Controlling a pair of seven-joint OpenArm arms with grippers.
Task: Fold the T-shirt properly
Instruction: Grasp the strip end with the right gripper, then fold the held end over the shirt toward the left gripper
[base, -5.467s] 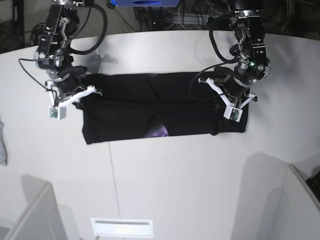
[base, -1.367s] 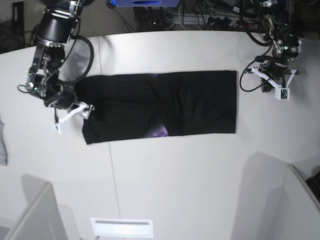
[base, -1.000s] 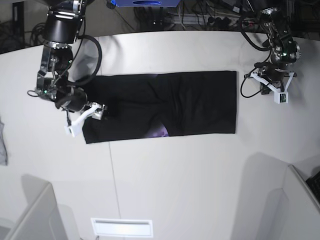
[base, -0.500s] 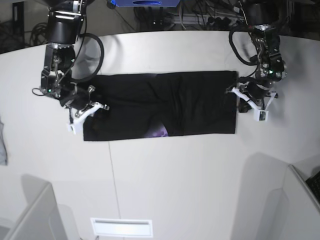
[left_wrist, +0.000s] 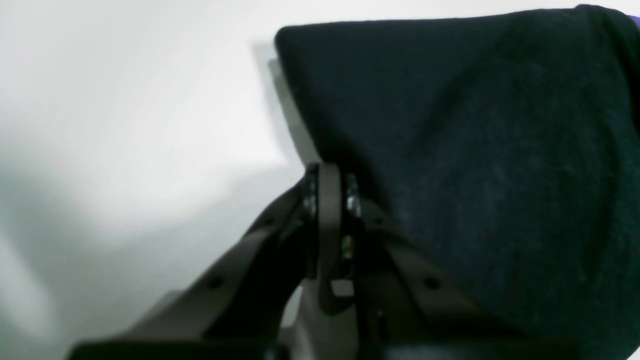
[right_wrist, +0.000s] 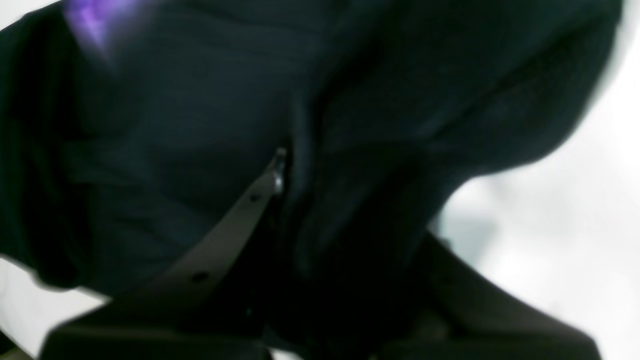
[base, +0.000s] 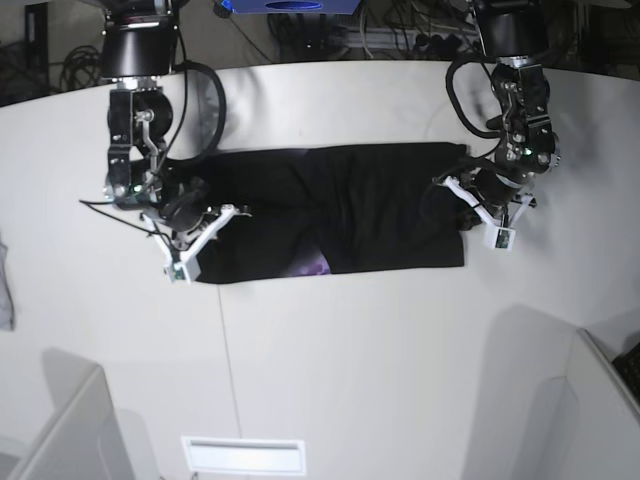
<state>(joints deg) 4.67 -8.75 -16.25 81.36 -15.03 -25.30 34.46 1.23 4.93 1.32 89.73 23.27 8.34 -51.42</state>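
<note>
The T-shirt (base: 330, 210) lies as a long black band across the middle of the white desk (base: 350, 380), already folded along its length, with a little purple print showing at the near edge. You are now at the step of the cross fold, I judge: each arm is at one short end of the band.

The left gripper (base: 478, 208) is at the end on the right side of the base view. In its wrist view the fingers (left_wrist: 327, 210) look pressed together at the edge of the cloth (left_wrist: 475, 150), and the end is a little bunched, so it seems to be clenched on the T-shirt. The right gripper (base: 200, 225) is at the other end. Its wrist view shows dark cloth (right_wrist: 200, 125) draped over one finger (right_wrist: 250, 200), and though the picture is blurred, it seems to have closed on it.

For the next move you probably need to lift one end and carry it over to the other, keeping both corners level so that the edges meet. Check first that all layers are caught.

The desk is smooth and pale. A grey scrap (base: 6, 285) lies at its far left edge, well apart. Behind the desk there are cables (base: 400, 30) and a blue thing (base: 290, 6).
</note>
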